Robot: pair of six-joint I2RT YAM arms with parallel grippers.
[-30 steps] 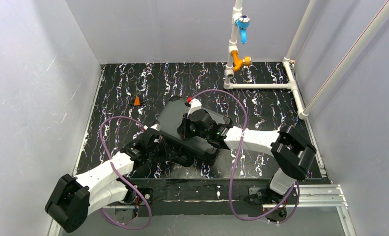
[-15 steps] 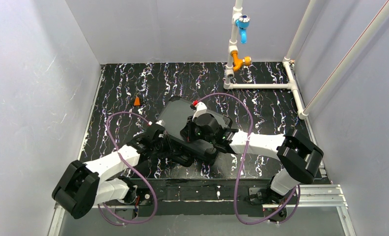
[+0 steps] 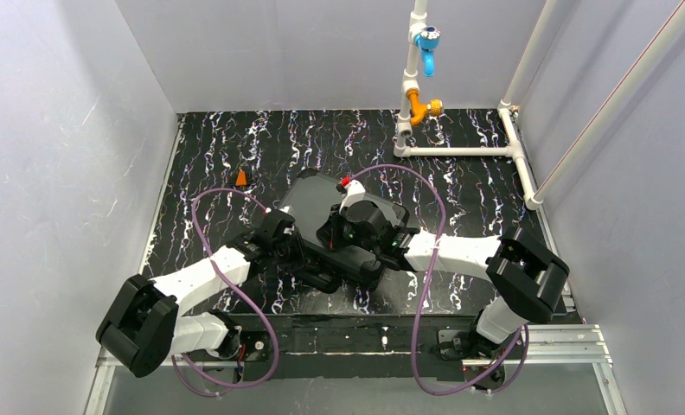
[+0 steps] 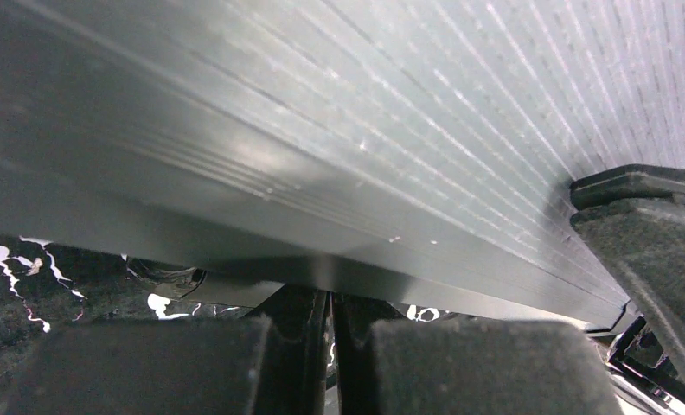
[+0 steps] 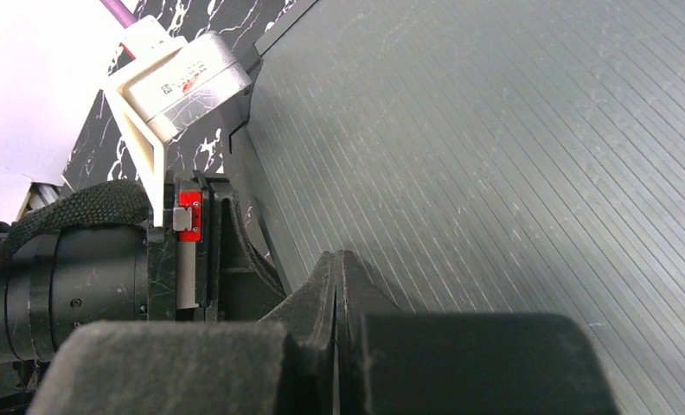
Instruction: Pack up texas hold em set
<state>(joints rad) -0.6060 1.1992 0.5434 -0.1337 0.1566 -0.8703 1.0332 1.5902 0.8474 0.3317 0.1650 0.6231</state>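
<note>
The texas hold em set shows only as its black ribbed briefcase [image 3: 311, 199], lying askew mid-table with the lid down or nearly down. My right gripper [image 3: 332, 235] is shut, with its tips resting on the lid's ribbed top [image 5: 512, 173]; the tips meet at the right gripper [image 5: 336, 259] with nothing between them. My left gripper [image 3: 303, 251] is shut at the case's near-left edge. In the left wrist view the left gripper [image 4: 330, 298] sits just under the overhanging ribbed shell [image 4: 391, 112]. The case's contents are hidden.
A small orange cone [image 3: 241, 178] stands on the marbled black tabletop left of the case. A white pipe frame [image 3: 460, 151] with blue and orange fittings runs along the back right. Grey walls enclose three sides. Purple cables loop off both arms.
My left arm has swung forward and to the right, bringing its gripper closer against the case's near-left edge. The right wrist shifted slightly right on the lid, then held still.
</note>
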